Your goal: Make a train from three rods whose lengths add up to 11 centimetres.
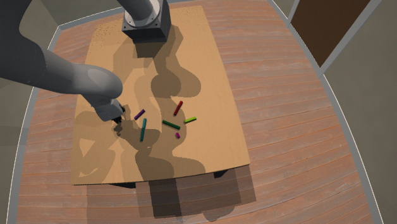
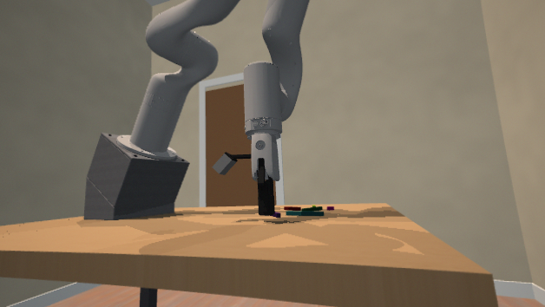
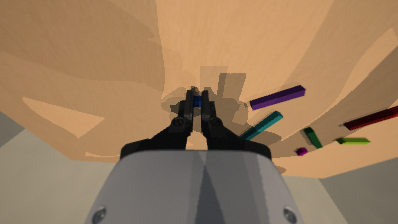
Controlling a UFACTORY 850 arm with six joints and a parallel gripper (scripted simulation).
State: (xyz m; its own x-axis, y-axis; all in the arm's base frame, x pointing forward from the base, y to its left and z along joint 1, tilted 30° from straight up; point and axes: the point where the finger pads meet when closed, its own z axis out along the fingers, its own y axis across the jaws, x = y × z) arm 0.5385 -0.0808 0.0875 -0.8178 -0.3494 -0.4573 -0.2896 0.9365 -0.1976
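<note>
My gripper (image 3: 197, 99) is shut on a small blue rod (image 3: 197, 101) and holds it close to the table top, left of the other rods; it also shows in the top view (image 1: 117, 120) and the side view (image 2: 265, 211). To its right lie a purple rod (image 1: 139, 114), a turquoise rod (image 1: 143, 129), a green rod (image 1: 171, 124), a red rod (image 1: 177, 107), a lime rod (image 1: 190, 119) and a short magenta rod (image 1: 177, 135). All lie flat and apart from each other. The blue rod is hidden by the fingers in the top and exterior views.
The arm's base (image 1: 146, 23) stands at the far end of the table. The table's left edge is a short way beyond my gripper. The wrist camera box (image 2: 224, 164) sticks out beside the gripper.
</note>
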